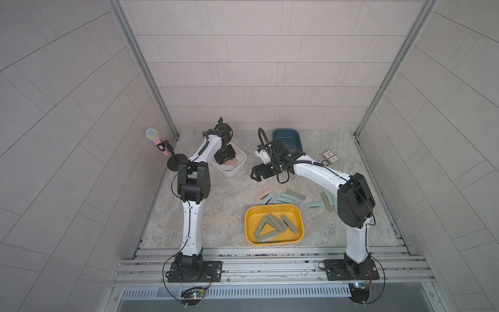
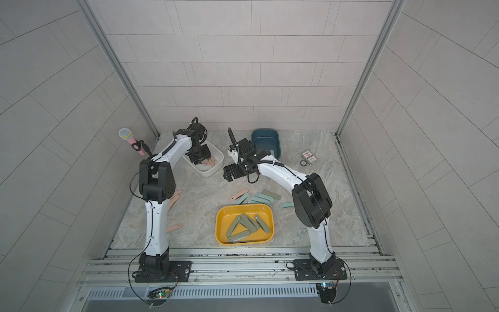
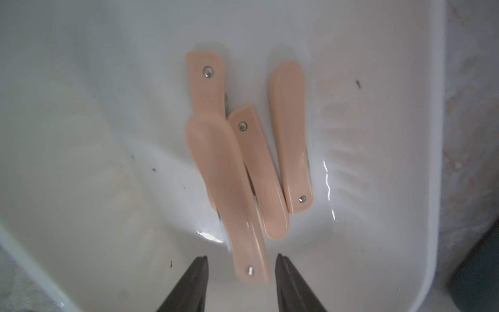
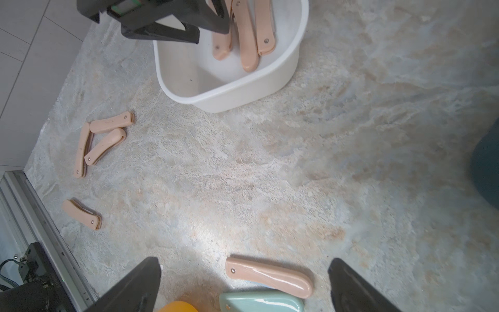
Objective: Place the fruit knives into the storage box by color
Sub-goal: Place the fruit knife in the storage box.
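In both top views, olive knives [image 1: 272,225] fill the yellow tub [image 1: 299,216]; teal knives [image 1: 286,199] lie loose on the bench [image 1: 216,216].

On my left wrist view, four pink knives [image 3: 224,175], flat, round-ended and riveted, lie in the white tub [image 3: 81,108]. The left claw [image 3: 241,258] is spread, clear of them.

On the right wrist view, the right claw [image 4: 244,263] gapes wide over a pink knife [image 4: 270,275] on the bench.
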